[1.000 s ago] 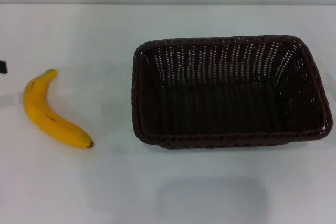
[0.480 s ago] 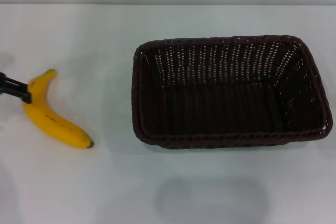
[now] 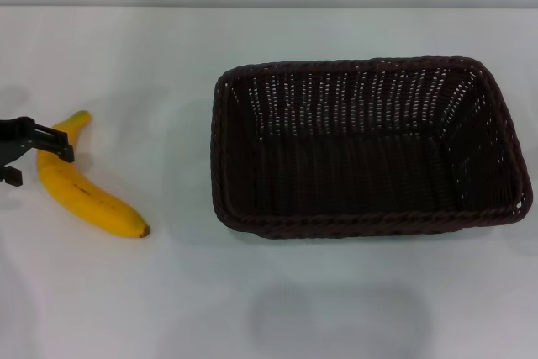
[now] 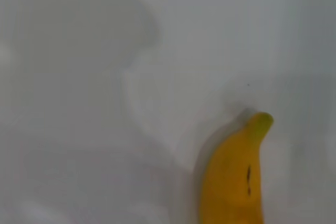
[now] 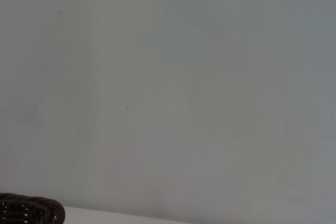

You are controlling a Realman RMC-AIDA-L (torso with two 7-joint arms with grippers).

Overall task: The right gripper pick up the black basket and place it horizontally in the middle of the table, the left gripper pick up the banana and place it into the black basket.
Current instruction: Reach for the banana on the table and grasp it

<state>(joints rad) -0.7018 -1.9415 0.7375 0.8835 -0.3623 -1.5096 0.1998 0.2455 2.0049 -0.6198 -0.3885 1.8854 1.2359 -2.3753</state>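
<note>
The black basket (image 3: 370, 223) lies lengthwise on the white table (image 3: 126, 48), from the middle to the right, and it is empty. A corner of its rim shows in the right wrist view (image 5: 26, 211). The yellow banana (image 3: 88, 195) lies on the table at the left, stem end pointing away from me. My left gripper (image 3: 40, 166) reaches in from the left edge, open, with one black finger (image 3: 52, 144) over the banana's stem half. The left wrist view shows the banana's stem end (image 4: 233, 177) close below. The right gripper is out of view.
Bare white tabletop (image 3: 176, 292) surrounds the banana and the basket. The table's far edge (image 3: 269, 7) runs along the back, against a grey wall.
My left gripper has come in from the left edge and now reaches over the banana's stem half. The banana and the basket have not moved.
</note>
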